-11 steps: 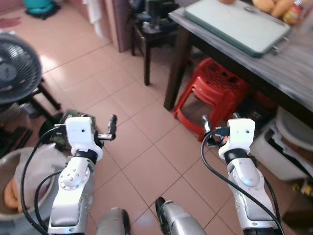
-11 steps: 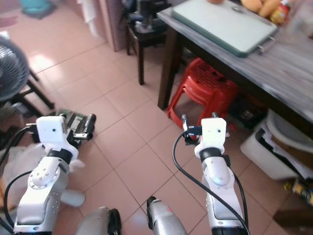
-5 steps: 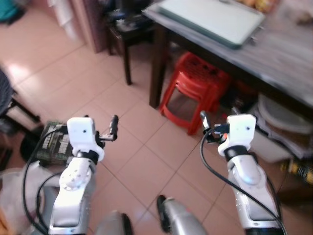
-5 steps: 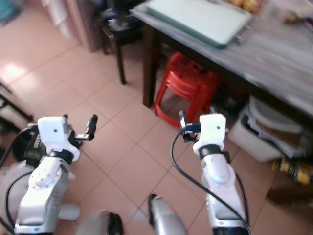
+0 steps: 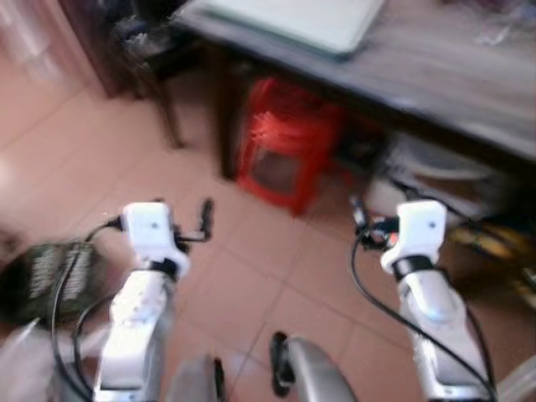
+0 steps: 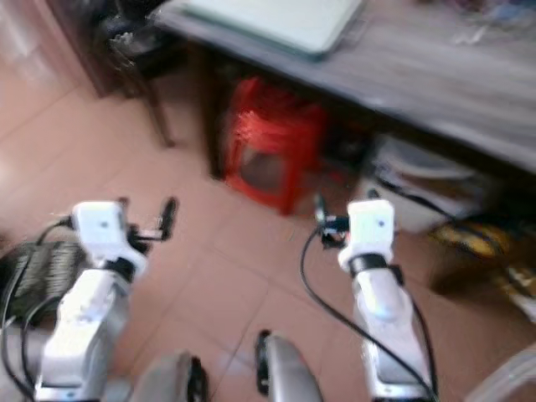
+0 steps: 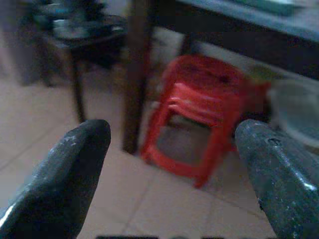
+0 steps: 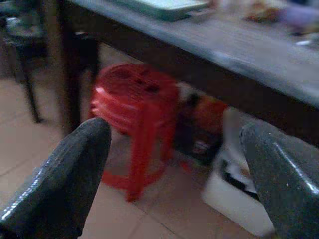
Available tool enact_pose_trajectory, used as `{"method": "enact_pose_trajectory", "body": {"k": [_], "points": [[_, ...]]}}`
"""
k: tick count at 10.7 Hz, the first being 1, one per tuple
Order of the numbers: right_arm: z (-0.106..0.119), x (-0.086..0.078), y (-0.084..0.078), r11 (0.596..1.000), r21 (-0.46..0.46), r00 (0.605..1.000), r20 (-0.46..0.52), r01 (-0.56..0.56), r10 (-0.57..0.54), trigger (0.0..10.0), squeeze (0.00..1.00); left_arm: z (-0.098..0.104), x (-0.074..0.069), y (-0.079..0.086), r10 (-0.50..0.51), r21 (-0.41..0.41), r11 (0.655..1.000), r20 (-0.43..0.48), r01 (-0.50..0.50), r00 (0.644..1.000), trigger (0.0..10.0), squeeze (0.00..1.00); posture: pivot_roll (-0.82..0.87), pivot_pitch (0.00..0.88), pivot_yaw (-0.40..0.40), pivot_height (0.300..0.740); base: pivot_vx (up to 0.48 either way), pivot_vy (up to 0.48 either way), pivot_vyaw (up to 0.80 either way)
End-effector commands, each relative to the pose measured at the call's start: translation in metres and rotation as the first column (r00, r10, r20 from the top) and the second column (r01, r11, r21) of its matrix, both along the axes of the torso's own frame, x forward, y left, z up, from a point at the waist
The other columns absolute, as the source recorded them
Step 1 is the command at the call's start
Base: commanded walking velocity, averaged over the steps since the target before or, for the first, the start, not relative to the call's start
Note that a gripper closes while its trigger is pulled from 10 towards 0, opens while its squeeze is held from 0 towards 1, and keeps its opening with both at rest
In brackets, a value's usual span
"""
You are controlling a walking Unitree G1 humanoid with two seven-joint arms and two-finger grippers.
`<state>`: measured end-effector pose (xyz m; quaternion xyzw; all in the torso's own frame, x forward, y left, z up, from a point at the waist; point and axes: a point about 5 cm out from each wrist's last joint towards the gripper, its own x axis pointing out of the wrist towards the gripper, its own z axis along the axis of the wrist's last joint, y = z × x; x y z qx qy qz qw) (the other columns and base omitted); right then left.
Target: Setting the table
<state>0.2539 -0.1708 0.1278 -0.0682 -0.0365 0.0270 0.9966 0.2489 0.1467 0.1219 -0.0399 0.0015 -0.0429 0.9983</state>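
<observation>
A grey wooden table runs across the top of the eye views, blurred by motion. A pale green tray lies on its left end, and some blurred small items sit further along the top. Both arms are held forward over the tiled floor, short of the table. My left gripper is open with nothing in it, and its fingers frame the table leg and a red stool. My right gripper is also open and empty, facing the table's edge.
A red plastic stool stands under the table beside its dark leg. A white tub and clutter sit under the table to the right. A small dark side table stands at the left. A dark printed package lies on the floor.
The whole view has swung right and closer to the table, and the fan has left the picture. Both arms keep the same pose, with the grippers still open.
</observation>
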Motion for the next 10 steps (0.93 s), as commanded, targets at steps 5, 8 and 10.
{"method": "enact_pose_trajectory", "body": {"k": [5, 8, 10], "points": [[-0.001, -0.008, -0.003, 1.000, -0.016, 0.999, 0.025, 0.020, -0.019, 10.0, 0.00, 0.002, 0.000, 0.007, 0.066, -0.039, 0.997, 0.047, -0.064, 0.997, 10.0, 0.00, -0.03, 0.172, -0.039, 0.740, 0.000, 0.000, -0.48], [-0.002, 0.007, -0.005, 0.998, -0.060, 0.998, 0.047, 0.035, -0.032, 10.0, 0.00, -0.001, 0.013, -0.001, 0.068, -0.034, 0.997, 0.065, -0.066, 0.996, 10.0, 0.00, -0.02, 0.060, -0.055, 0.740, 0.000, 0.000, 0.00], [0.000, 0.015, -0.005, 0.996, -0.083, 0.998, 0.058, 0.035, -0.030, 10.0, 0.00, -0.004, 0.016, 0.000, 0.090, -0.019, 0.996, 0.069, -0.088, 0.994, 10.0, 0.00, -0.02, 0.036, -0.062, 0.740, 0.000, 0.000, 0.00]]}}
